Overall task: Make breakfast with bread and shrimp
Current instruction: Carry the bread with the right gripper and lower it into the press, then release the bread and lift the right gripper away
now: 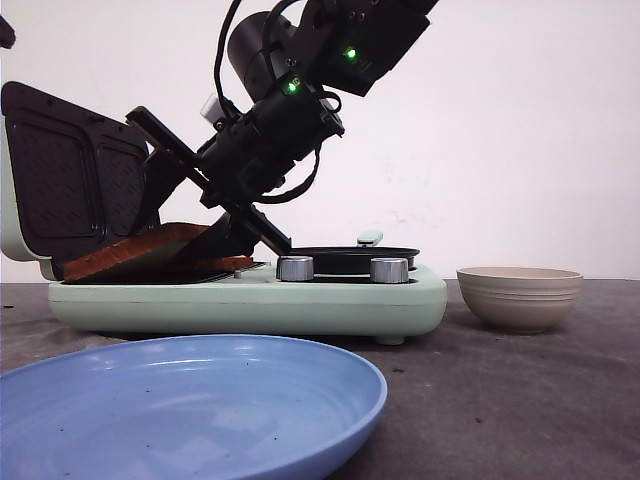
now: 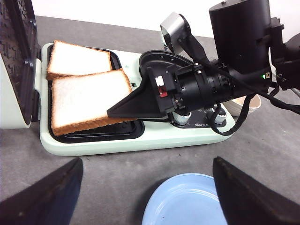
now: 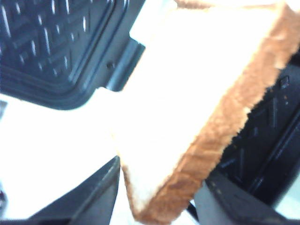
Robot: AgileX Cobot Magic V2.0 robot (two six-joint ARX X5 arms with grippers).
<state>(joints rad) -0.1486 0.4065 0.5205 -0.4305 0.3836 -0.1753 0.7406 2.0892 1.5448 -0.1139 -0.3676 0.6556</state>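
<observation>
Two bread slices lie in the open mint-green sandwich maker (image 2: 93, 145). The farther slice (image 2: 77, 58) rests flat on its plate. The nearer slice (image 2: 89, 101) is tilted, one side lifted off the plate (image 1: 140, 250). My right gripper (image 2: 117, 111) is open around its raised edge, with free space between the slice and the black fingers (image 3: 159, 187). My left gripper (image 2: 147, 161) hangs open over the grey table, holding nothing. No shrimp is in view.
The maker's dark ribbed lid (image 1: 70, 170) stands open at the left. A black pan (image 1: 350, 252) sits on its right half behind two silver knobs. A blue plate (image 1: 190, 400) lies in front. A beige bowl (image 1: 520, 297) stands at the right.
</observation>
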